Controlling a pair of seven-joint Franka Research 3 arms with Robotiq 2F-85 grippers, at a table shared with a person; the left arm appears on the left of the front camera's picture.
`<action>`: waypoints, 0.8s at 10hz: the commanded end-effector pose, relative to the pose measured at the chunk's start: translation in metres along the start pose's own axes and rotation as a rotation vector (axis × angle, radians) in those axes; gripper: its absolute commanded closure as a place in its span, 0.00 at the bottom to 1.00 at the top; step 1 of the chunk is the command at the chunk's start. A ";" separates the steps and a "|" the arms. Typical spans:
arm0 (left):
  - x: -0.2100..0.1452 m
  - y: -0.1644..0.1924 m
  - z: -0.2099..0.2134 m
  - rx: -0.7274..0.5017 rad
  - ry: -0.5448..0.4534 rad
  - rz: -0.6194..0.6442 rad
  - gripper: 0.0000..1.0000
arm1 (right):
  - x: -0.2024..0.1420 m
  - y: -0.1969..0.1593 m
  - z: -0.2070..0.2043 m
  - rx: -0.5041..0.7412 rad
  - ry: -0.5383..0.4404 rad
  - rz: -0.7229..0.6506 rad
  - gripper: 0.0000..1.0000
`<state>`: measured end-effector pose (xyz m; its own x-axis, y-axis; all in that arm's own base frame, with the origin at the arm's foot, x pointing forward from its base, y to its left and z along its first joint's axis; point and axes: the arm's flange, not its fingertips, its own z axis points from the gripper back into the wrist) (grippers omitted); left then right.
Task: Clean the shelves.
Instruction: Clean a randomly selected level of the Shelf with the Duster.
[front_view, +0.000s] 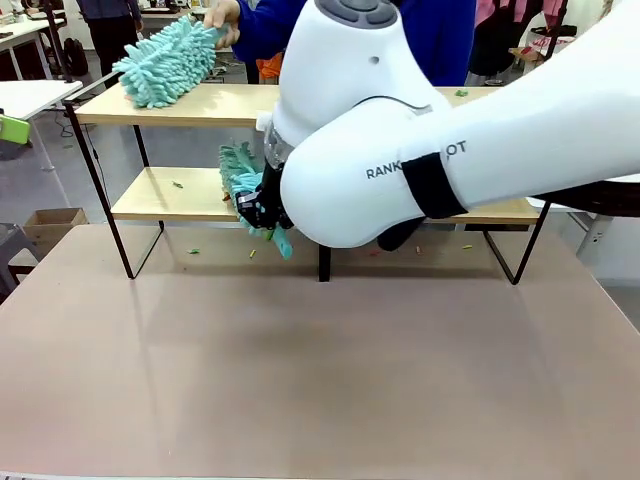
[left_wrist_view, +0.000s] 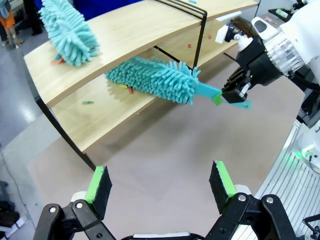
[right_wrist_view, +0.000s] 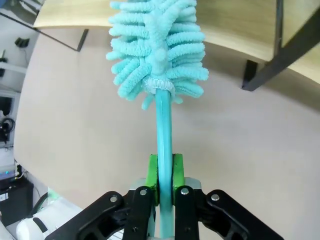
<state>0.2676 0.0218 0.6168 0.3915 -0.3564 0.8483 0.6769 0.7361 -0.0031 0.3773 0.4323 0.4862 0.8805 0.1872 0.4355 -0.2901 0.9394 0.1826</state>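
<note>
The shelves (front_view: 190, 106) stand across the far half of the table as two light wooden boards on a black frame. My right gripper (front_view: 262, 206) is shut on the handle of a teal fluffy duster (front_view: 240, 172), whose head lies on the lower board (left_wrist_view: 105, 112). In the right wrist view the green pads (right_wrist_view: 153, 174) clamp the duster's handle (right_wrist_view: 164, 125). A person's hand (front_view: 222, 18) holds a second teal duster (front_view: 165, 62) on the top board. My left gripper (left_wrist_view: 161, 182) hangs open above the tabletop, apart from the shelves.
Small green and orange scraps lie on the lower board (front_view: 178, 184), on the top board (front_view: 461, 93) and on the table under the rack (front_view: 195, 250). A cardboard box (front_view: 50, 225) sits on the floor at left. The near tabletop (front_view: 300, 380) is bare.
</note>
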 end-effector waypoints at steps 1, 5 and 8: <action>0.000 0.001 0.000 -0.012 -0.009 -0.006 0.00 | 0.018 0.012 0.000 0.029 0.022 0.023 0.87; 0.000 0.001 0.000 -0.012 -0.009 -0.006 0.00 | 0.039 0.035 -0.021 0.046 0.078 0.140 0.87; 0.000 0.001 0.000 -0.012 -0.009 -0.006 0.00 | 0.064 0.047 -0.026 0.032 0.097 0.256 0.87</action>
<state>0.2675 0.0218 0.6168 0.3913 -0.3564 0.8485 0.6769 0.7361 -0.0030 0.4185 0.4863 0.4908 0.8321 0.3991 0.3853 -0.4837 0.8620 0.1516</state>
